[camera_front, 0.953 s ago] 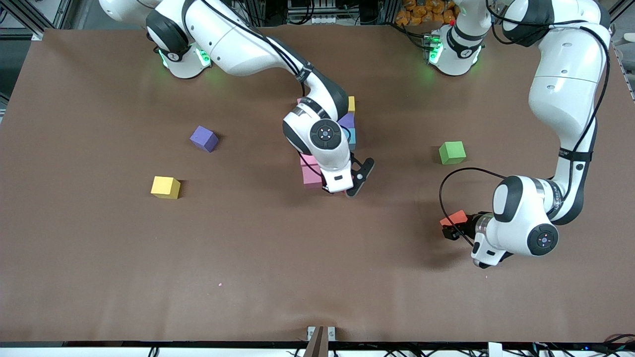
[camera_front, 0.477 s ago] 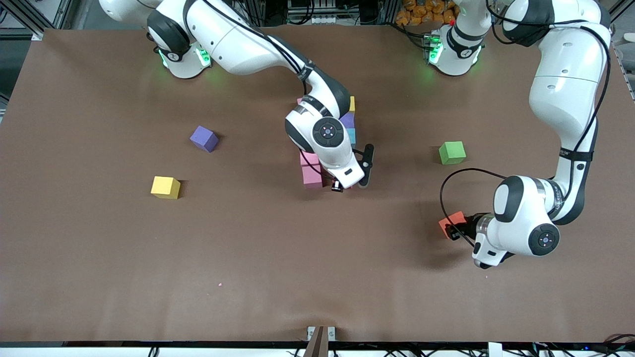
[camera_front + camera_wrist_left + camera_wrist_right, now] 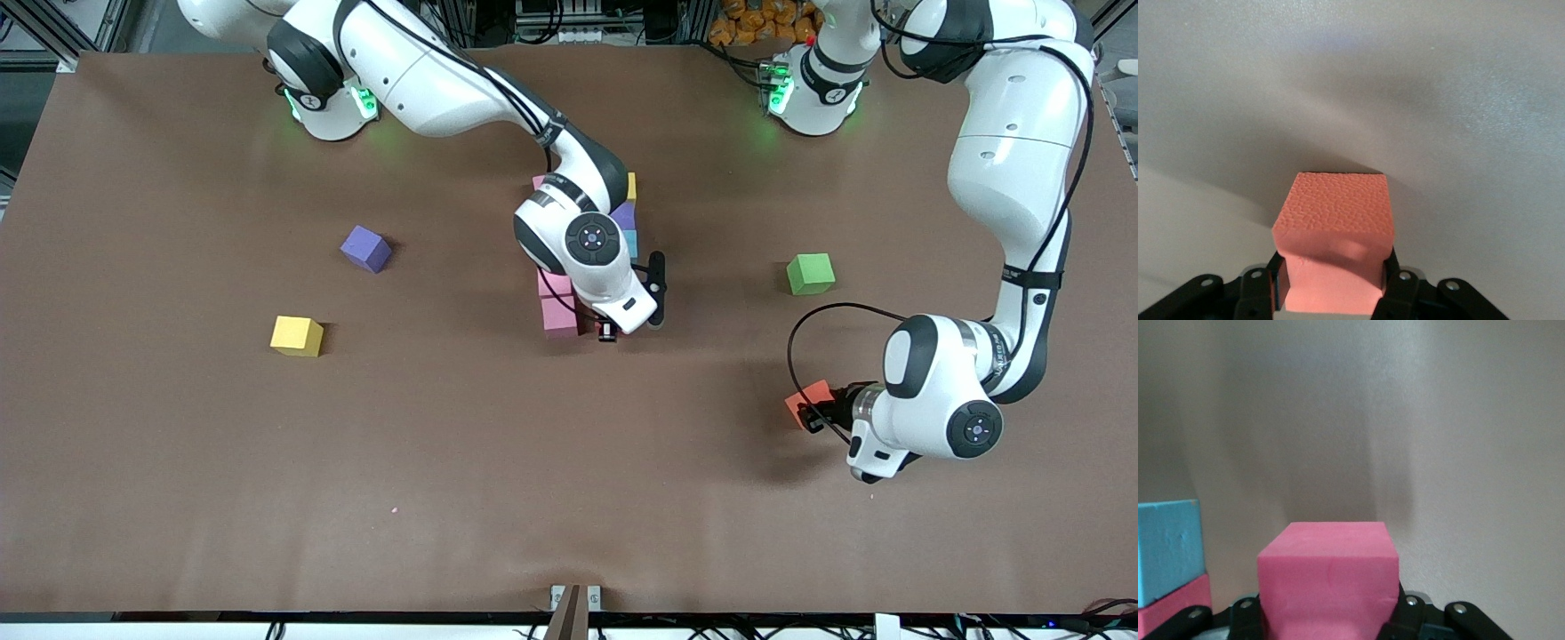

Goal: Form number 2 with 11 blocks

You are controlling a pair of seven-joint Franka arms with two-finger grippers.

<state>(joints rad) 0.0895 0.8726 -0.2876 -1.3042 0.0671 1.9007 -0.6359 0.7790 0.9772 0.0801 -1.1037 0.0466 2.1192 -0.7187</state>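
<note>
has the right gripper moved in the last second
Yes. Against the unmoved pink blocks, the right gripper, shut on a pink cube, has drawn closer in and slightly toward the robots' bases.

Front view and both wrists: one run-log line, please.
left gripper: shut on orange block | right gripper: shut on pink block, at the number 2

arms: glossy white shells, black joint bands | bases: green lights | wrists: round black caps | cables: black, looped | fingers: black
</note>
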